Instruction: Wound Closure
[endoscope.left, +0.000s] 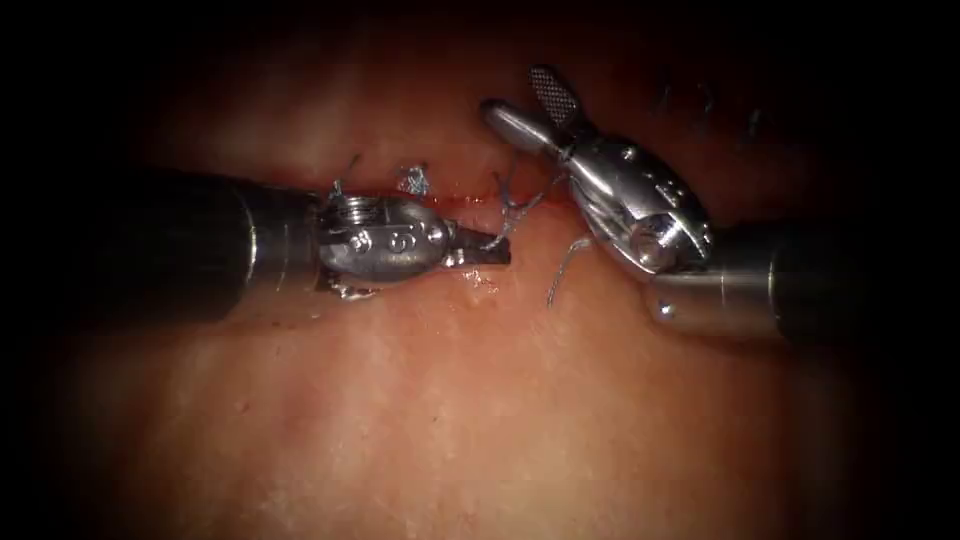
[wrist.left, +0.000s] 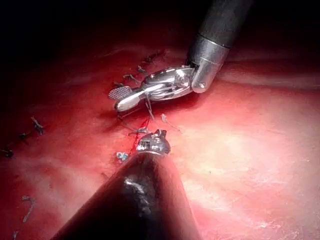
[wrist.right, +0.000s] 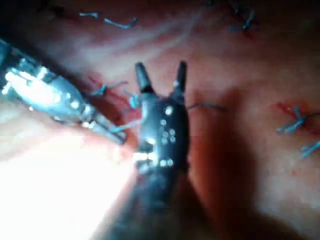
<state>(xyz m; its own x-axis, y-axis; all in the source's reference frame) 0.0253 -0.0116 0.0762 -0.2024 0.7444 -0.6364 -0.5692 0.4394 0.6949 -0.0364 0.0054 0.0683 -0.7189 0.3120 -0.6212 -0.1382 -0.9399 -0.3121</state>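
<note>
Endoscope view: the left tool (endoscope.left: 490, 250) has its jaws clenched on the thread (endoscope.left: 515, 205) at the cut (endoscope.left: 470, 198) in the tissue (endoscope.left: 450, 400); the right tool (endoscope.left: 530, 105) is spread wide, holding nothing. Left wrist view: the right tool (wrist.left: 122, 98) gapes above the thread (wrist.left: 149, 107). Right wrist view: the right tool (wrist.right: 160, 75) stands parted and empty beside the left tool (wrist.right: 112, 134); I cannot tell where the needle lies

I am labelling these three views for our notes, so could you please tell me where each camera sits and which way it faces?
Endoscope: above and in front of the tissue, facing the cut; left tool shut on thread, right tool open.
Left wrist: rides the left arm, looking along its shaft at the left tool, the right tool beyond.
Right wrist: looks along its shaft at the right tool's open jaws.
Shared: both tools and the thread at the cut.
</note>
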